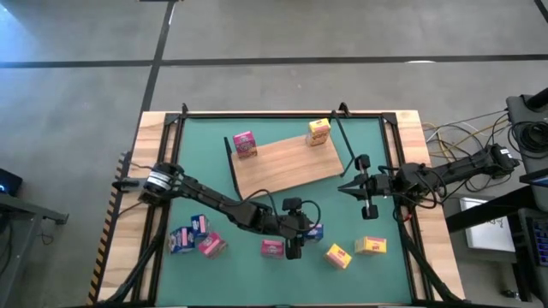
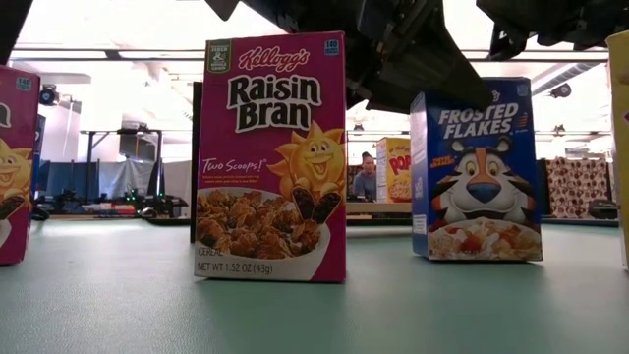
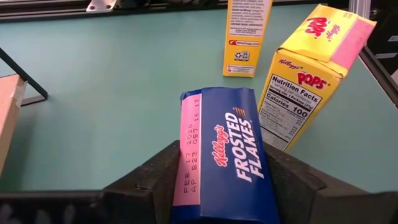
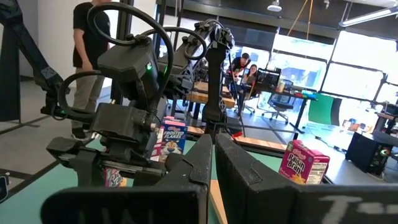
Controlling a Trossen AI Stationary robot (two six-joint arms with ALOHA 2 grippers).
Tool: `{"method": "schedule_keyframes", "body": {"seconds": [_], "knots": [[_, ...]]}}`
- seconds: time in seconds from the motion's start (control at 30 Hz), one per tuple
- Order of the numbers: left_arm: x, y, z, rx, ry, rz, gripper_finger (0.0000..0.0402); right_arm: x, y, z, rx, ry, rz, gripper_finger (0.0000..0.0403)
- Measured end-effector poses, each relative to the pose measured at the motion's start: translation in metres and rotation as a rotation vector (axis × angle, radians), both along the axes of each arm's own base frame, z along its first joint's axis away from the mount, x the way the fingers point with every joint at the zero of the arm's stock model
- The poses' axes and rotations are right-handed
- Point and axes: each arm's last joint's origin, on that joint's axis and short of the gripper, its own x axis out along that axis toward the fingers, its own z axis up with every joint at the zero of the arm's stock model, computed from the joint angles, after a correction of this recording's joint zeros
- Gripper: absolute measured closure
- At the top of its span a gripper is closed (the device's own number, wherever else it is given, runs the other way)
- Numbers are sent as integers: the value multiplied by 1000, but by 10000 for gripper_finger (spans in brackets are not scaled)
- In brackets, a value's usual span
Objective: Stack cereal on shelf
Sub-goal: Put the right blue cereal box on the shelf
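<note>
2 claws: left claw (image 3: 217, 186) clamped on blue cereal box (image 3: 225, 155), right claw (image 4: 211, 162) together

We are seeing the wooden shelf (image 1: 287, 162) lying flat, carrying one pink box (image 1: 245, 144) and one yellow box (image 1: 318, 132); remaining cereal boxes (image 1: 198, 238) are sitting scattered along the bench's near edge.

Bright backlit windows, glare, blurred foreground fingers
</note>
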Motion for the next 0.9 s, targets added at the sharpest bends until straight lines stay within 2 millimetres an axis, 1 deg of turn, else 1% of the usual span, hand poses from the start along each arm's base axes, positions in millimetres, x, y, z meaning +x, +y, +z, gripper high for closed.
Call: {"method": "schedule_keyframes", "body": {"seconds": [0.27,0.43,0.53,0.7,0.8,0.9], "knots": [[-1,0,3,10,-5,-8,228,0,0,0,0,0,0,390],[-3,1,11,33,9,-19,228,0,0,0,0,0,0,390],[-4,4,22,75,35,-14,229,0,0,0,0,0,0,390],[-6,15,52,181,78,1,229,0,0,0,0,-1,0,390],[-9,27,69,248,91,11,229,0,0,0,0,-1,0,390],[-13,44,84,293,90,35,229,0,0,0,1,-1,1,390]]}}
